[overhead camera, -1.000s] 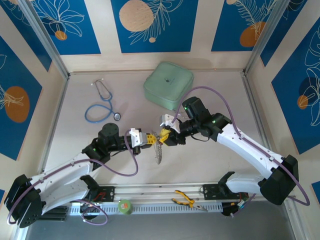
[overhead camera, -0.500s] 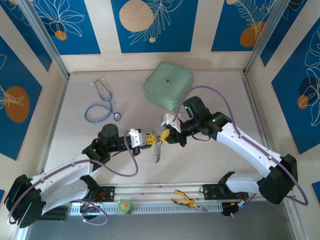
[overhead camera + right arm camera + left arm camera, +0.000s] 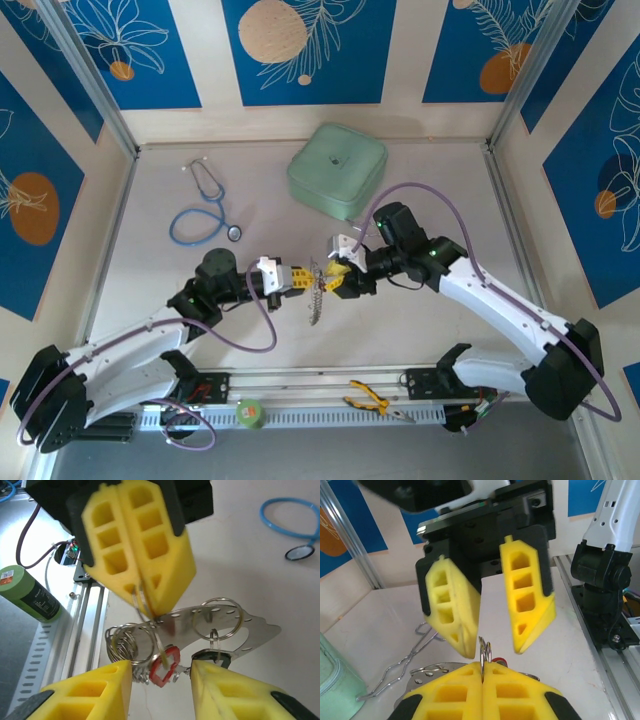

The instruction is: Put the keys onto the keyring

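Nearest the arm bases, along the front rail, you have a green bottle [image 3: 250, 412] and yellow-handled pliers [image 3: 372, 400]. Both lie well apart from the work and need no attention.

Over mid-table the two grippers meet almost tip to tip. Your left gripper [image 3: 482, 672] is fully closed, its pads pinching a thin wire ring that stands edge-on between them. That ring is part of the keyring [image 3: 316, 297], which hangs below the left fingers as a bunch of rings, small pieces and a perforated metal plate [image 3: 220, 625].

Your right gripper [image 3: 161, 669] stands partly open with nothing in its grasp. Its fingers straddle the lower part of the bunch. The keys [image 3: 156, 674], marked most plainly by the red tag, hang between those open fingers. Whether they are already threaded on the loop cannot be told.

Judgement: the step in hand is the right gripper's grasp on a key.
- Centre the red tag between the pads before closing, so you do not trap a neighbouring ring.
- Hold the left clamp firm; a wire this thin is likely to twist or slip under a sideways pull.
- Check alignment in the right wrist view.

Farther off, the blue stethoscope [image 3: 205, 205] and the green case [image 3: 337, 170] sit well apart from the work.
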